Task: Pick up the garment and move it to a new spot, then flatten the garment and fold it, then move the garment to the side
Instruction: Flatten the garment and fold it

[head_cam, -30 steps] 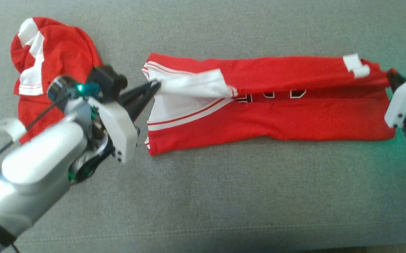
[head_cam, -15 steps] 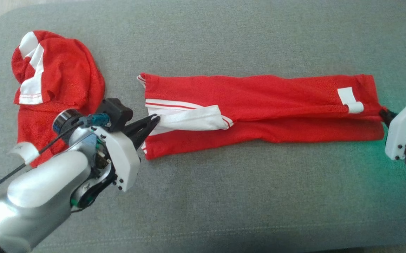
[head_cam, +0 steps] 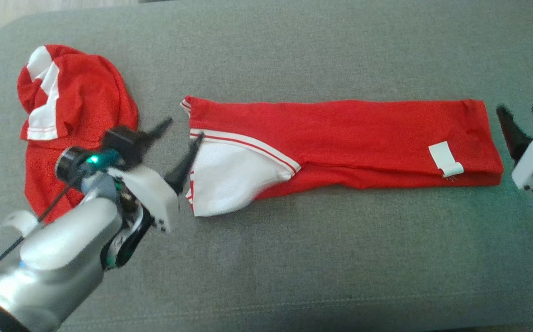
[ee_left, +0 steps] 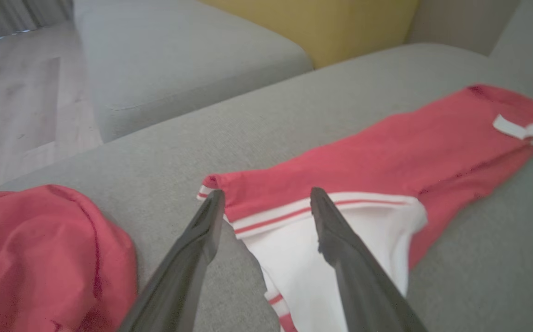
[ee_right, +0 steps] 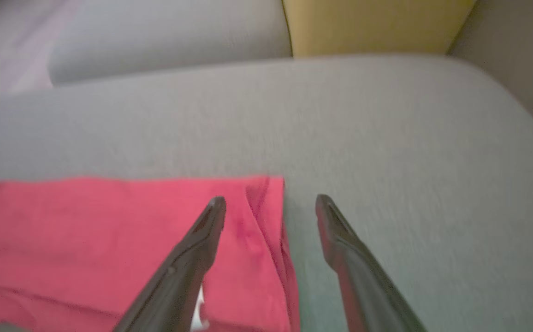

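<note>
The garment (head_cam: 349, 133), a red jersey with white trim, lies folded lengthwise in a long strip across the grey cushion (head_cam: 294, 258). Its white sleeve panel (head_cam: 229, 180) is at the left end and a white tag (head_cam: 446, 159) near the right end. My left gripper (head_cam: 183, 130) stands open just off the left end, and in the left wrist view its fingers (ee_left: 266, 193) hover over the striped hem of the garment (ee_left: 386, 147). At the right end my right gripper (head_cam: 520, 113) is open, and the right wrist view has it (ee_right: 270, 199) straddling the corner of the garment (ee_right: 109, 221). Neither holds anything.
A second red and white garment (head_cam: 77, 101) lies crumpled at the cushion's left end, behind my left wrist. Beyond the cushion are another grey seat (ee_left: 179, 55), a yellow block (ee_left: 322, 23) and wooden floor (ee_left: 13, 101). Bare cushion stretches in front of the strip.
Both grippers have opened and let go of the garment's ends. The folded strip has dropped flat on the cushion, and the white sleeve has spread out at the left.
</note>
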